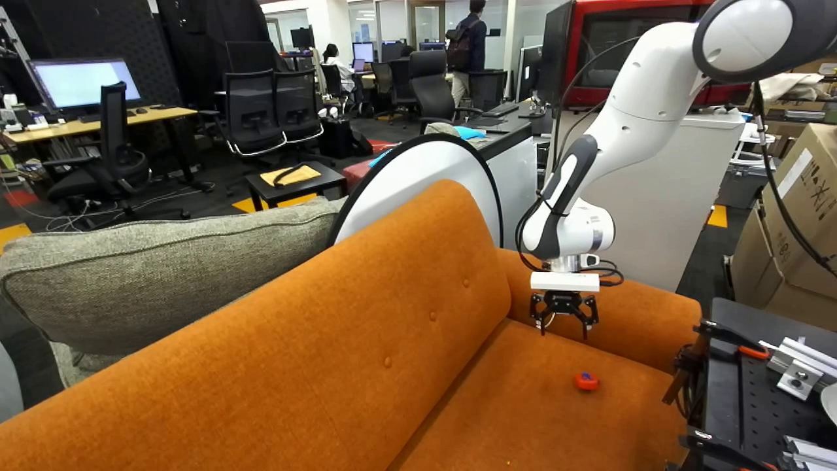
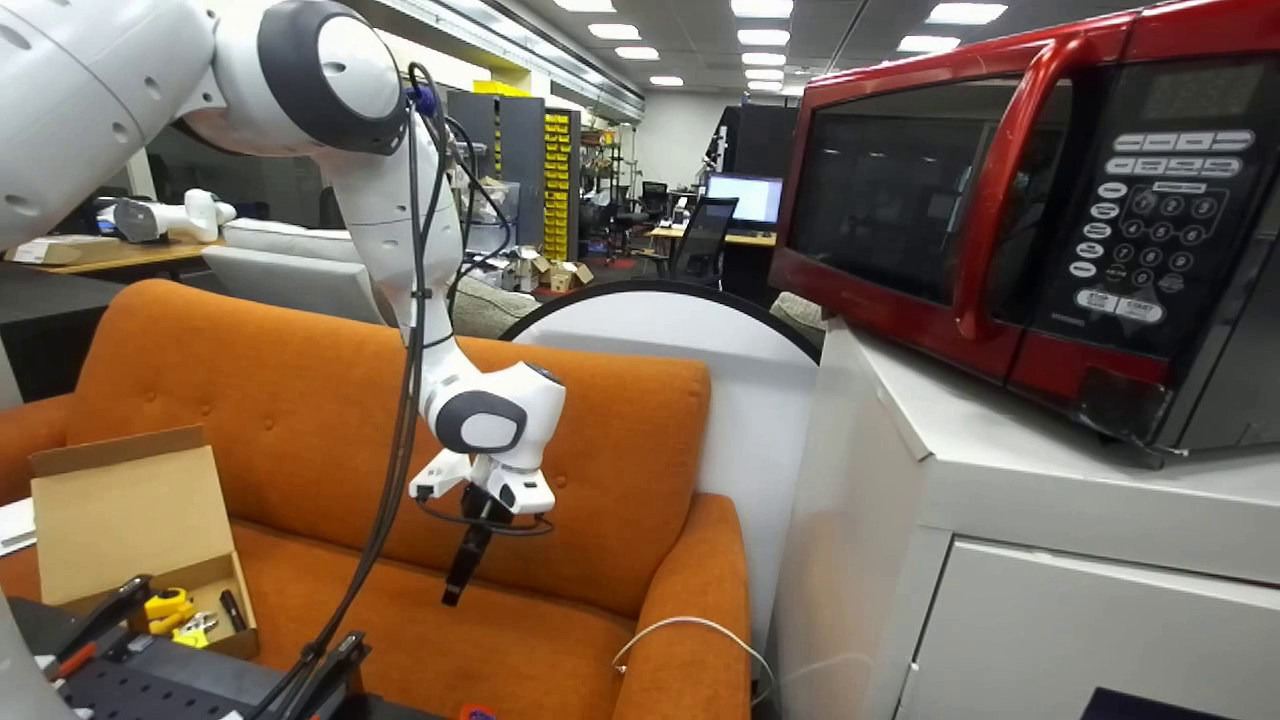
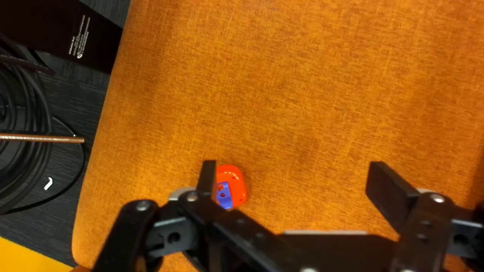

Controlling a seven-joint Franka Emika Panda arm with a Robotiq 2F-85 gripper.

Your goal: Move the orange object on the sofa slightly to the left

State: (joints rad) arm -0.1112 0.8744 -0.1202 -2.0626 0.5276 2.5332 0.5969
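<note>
One orange object (image 1: 587, 381) on one sofa (image 1: 366, 301); two fingers (image 3: 389, 192) above, wide apart. Wrist view: sofa edge (image 3: 103, 132) left, sofa seat right.

"STOP", "START", digits on microwave (image 2: 1040, 235)

Orange sofa (image 1: 405, 301): red-orange object (image 1: 587, 384) with blue part (image 3: 226, 198) lying on seat (image 1: 503, 405); white cord (image 2: 690, 620) over armrest (image 2: 690, 665).

Ceiling lights (image 2: 764, 8), desk (image 1: 165, 115), black chairs (image 1: 251, 111)
</note>
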